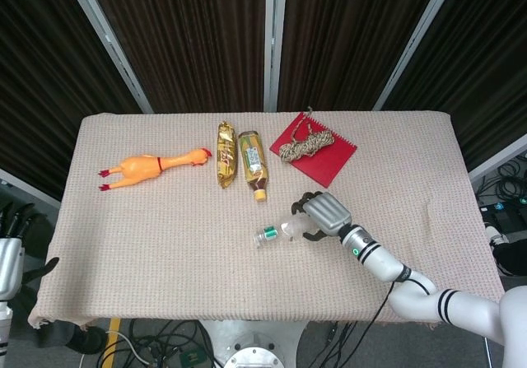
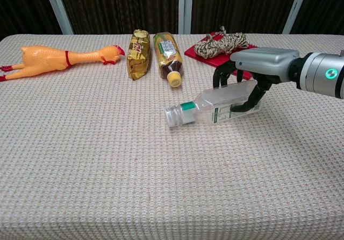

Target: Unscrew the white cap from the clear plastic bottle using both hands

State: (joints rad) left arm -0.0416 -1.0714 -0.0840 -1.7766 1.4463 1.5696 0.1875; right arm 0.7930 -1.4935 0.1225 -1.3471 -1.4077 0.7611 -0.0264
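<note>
- The clear plastic bottle with a green neck band and a printed label (image 2: 215, 106) lies on its side near the middle of the counter covered in beige waffle-weave cloth (image 2: 107, 159), its white cap (image 2: 171, 115) pointing toward the robot's left.
- The cap is on the bottle's neck, and nothing touches it.
- The right hand, silver-backed with black fingers (image 2: 248, 79), reaches in from the right edge and wraps the bottle's base end: the fingers (image 2: 219, 77) curl over the far side while the thumb comes round the near side, so the hand grips the bottle's body.
- In the chest view the base end sits slightly higher than the cap end, only because it is farther back; the bottle lies flat on the cloth.
- In the head view the same right hand (image 1: 319, 216) covers the bottle's wide end, and only the neck and cap half (image 1: 276, 232) shows.
- The left hand (image 1: 10, 249) is well apart from everything, off the counter's left edge at the lower left of the head view; its dark fingers point upward, apart from one another, and hold nothing.
- Along the far side of the counter lie an orange rubber chicken (image 2: 59, 57), a gold foil snack packet (image 2: 138, 53), a brown drink bottle with a yellow cap (image 2: 167, 56), and a red notebook (image 2: 236, 57) with a coil of beige rope (image 2: 220, 43) resting on it.
- The brown drink bottle's yellow cap points toward the clear bottle, near it but not touching.
</note>
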